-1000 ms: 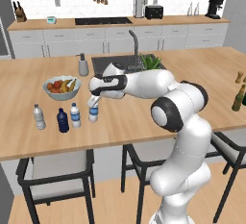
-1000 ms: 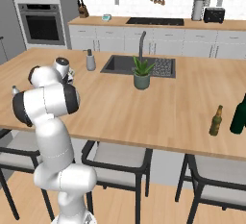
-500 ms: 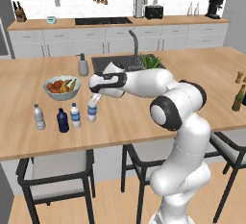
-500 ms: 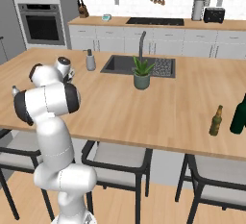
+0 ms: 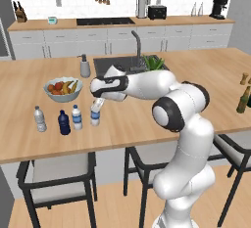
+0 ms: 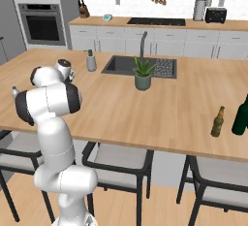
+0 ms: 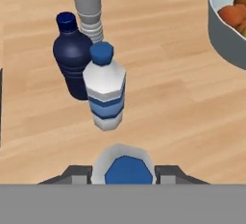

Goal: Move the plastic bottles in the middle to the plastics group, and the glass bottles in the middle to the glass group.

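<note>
Gripper [image 7: 124,179] closed around small clear blue-labelled water bottle [image 5: 96,113], bottle tilted just above wooden island counter [image 5: 147,124]. Second matching water bottle [image 7: 105,89] stands just ahead, squat navy-blue bottle [image 7: 72,58] behind it, touching or nearly. Set-down spot beside them, I judge.

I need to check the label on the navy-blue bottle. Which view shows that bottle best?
The hand view: the navy-blue bottle stands large and close, partly behind a water bottle; no label is visible. The left base view shows it small on the island.
</note>
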